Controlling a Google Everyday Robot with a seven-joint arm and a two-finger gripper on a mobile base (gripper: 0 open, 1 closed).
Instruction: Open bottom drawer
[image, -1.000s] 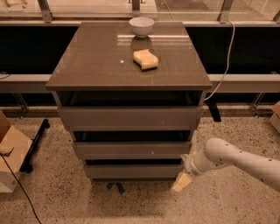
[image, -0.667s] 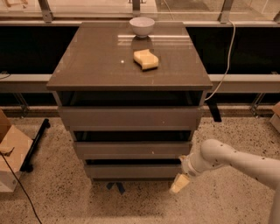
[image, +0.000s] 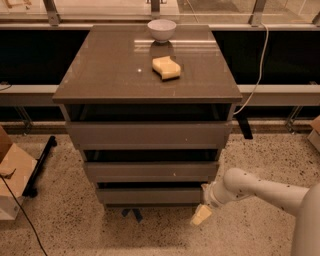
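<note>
Grey-brown cabinet (image: 150, 135) mid-frame, three stacked drawer fronts, dark gap over each top edge. Bottom drawer (image: 150, 196) is lowest in cabinet, lower edge near the floor. Speckled floor (image: 75, 220) runs open in front of cabinet; cardboard box (image: 15, 175) well off cabinet's left. White arm (image: 260, 190) comes in from cabinet's right. Claw (image: 203, 209) sits just beside cabinet's lower right corner, at bottom drawer's right edge; spread open. Bowl (image: 161, 29) and sponge (image: 166, 67) on cabinet's top surface (image: 110, 70), bowl at the back.

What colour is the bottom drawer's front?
The bottom drawer is grey-brown, best seen in the camera view; the gripper is by its right end.
</note>
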